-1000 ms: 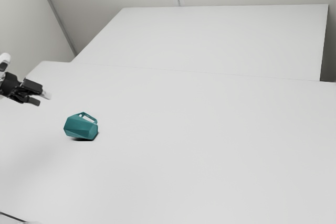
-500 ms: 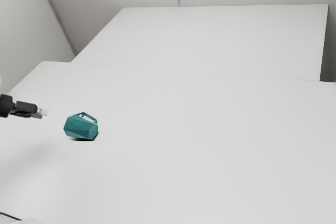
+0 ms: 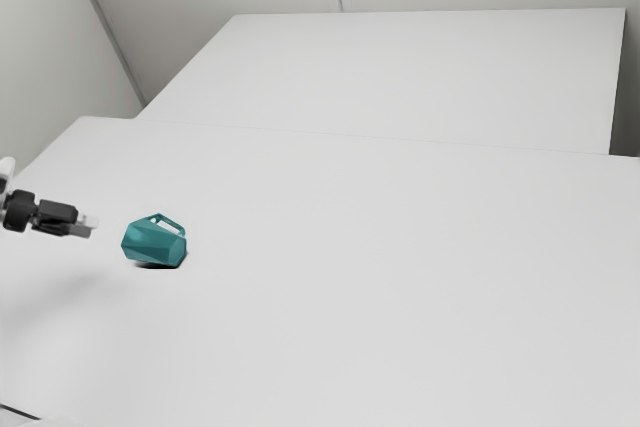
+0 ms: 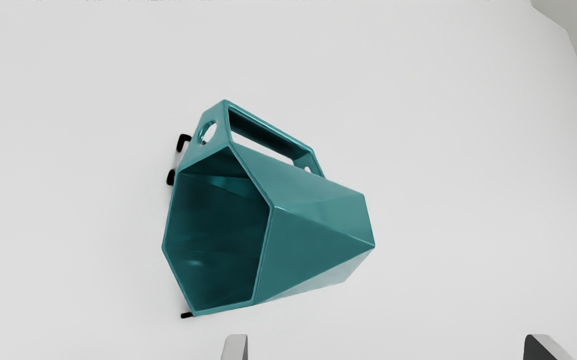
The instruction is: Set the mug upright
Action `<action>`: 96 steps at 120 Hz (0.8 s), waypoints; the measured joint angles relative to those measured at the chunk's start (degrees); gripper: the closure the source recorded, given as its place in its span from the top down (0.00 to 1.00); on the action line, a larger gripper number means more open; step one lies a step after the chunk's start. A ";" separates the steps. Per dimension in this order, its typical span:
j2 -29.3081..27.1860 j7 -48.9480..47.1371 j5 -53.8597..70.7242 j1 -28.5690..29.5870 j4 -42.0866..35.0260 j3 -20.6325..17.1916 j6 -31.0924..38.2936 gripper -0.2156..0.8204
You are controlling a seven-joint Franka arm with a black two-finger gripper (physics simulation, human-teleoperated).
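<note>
My gripper [image 3: 92, 228] hangs at the exterior view's left edge, a short gap away from the teal mug [image 3: 153, 243]. The faceted mug lies on its side on the white table, its handle on the upper side and away from the gripper. In the wrist view the mug [image 4: 313, 235] shows its open mouth and its tapering body, ahead of the fingertips. The gripper [image 4: 386, 347] is open there, its two fingertips wide apart with nothing between them.
The white table [image 3: 380, 277] spreads around the mug. Behind it a second white surface [image 3: 420, 77] reaches toward the wall. A thin dark line [image 3: 18, 412] lies at the exterior view's lower left corner.
My hand has come lower in the exterior view and turned, its fingertips now about level with the mug's upper part. The mug has stayed in place.
</note>
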 joint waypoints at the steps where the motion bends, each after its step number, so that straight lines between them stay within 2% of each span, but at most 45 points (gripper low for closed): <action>1: 0.15 -0.13 0.05 0.00 0.17 0.00 -0.11 0.79; 59: 10.73 -5.35 0.87 -0.09 10.75 0.00 -2.49 0.79; 96: 13.44 -7.08 0.74 -0.33 11.84 -0.48 -2.28 0.79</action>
